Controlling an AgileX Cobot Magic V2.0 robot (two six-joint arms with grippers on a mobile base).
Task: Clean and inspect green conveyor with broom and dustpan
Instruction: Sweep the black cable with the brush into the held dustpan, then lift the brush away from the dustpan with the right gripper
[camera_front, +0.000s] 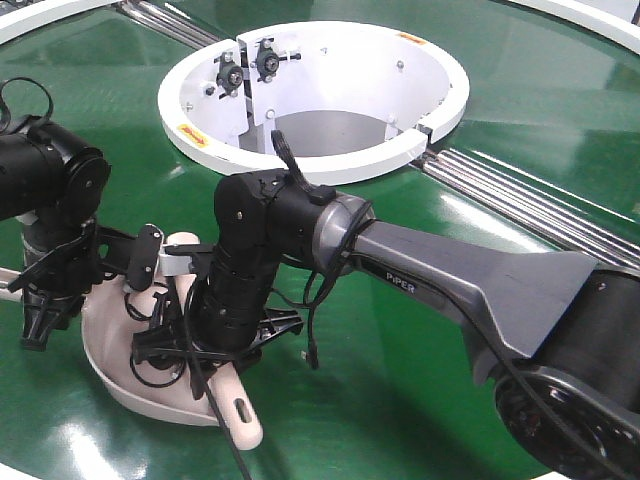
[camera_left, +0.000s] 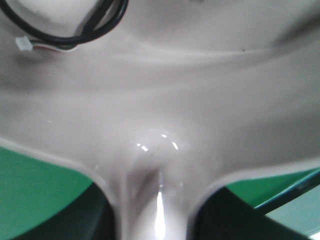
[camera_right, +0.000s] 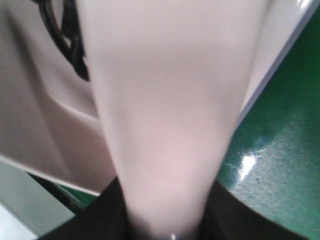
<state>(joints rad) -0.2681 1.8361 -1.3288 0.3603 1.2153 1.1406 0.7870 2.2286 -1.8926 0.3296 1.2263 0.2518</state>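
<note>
Crossing dustpan (camera_front: 108, 383) rim, broom (camera_front: 249, 427), conveyor (camera_front: 400, 405) open rightward

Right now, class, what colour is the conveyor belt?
The conveyor is glossy dark green; exterior front-facing view shows it best.

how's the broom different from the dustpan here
The broom is slim and long; the dustpan is a wide scoop with a raised rim. The broom lies across the dustpan, which sits under it on the conveyor. The right gripper clamps the broom; the left gripper clamps the dustpan's handle. Both are pale beige plastic.
</note>
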